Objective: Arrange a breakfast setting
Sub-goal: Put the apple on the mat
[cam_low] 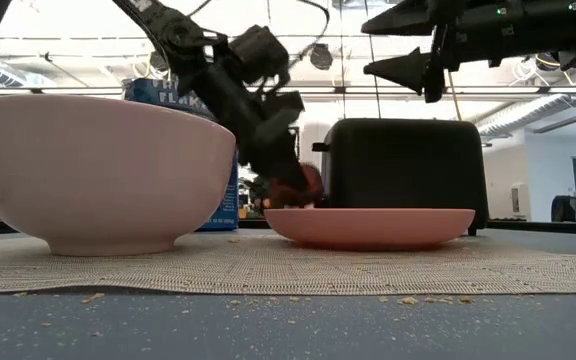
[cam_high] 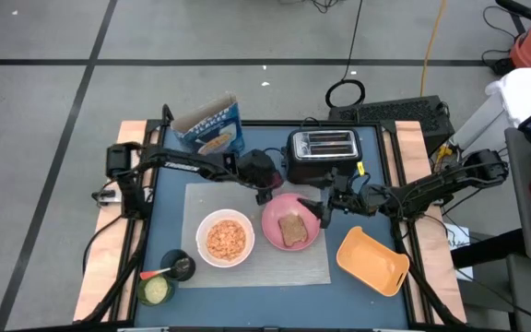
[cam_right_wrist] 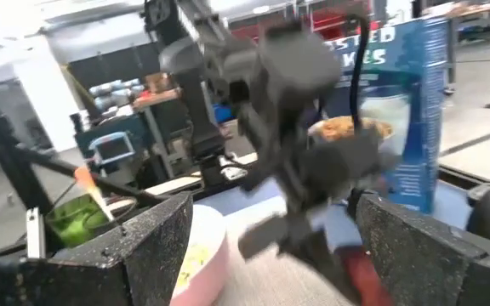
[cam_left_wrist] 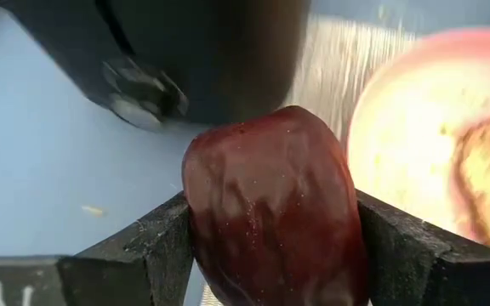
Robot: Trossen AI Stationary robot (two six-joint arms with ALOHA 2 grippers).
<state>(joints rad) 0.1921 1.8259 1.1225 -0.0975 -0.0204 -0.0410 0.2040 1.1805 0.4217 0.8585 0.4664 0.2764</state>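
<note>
Beside the toaster (cam_high: 322,145), our left pincer (cam_left_wrist: 270,246) grips the fruit (cam_left_wrist: 272,208): smooth, slippery, probably bruisable; right pincer (cam_high: 326,210) open.

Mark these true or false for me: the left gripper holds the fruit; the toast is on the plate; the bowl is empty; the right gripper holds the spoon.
1. The left gripper holds the fruit. True.
2. The toast is on the plate. True.
3. The bowl is empty. False: it holds cereal.
4. The right gripper holds the spoon. False: it is open with nothing in it, by the plate's edge in front of the toaster.
</note>
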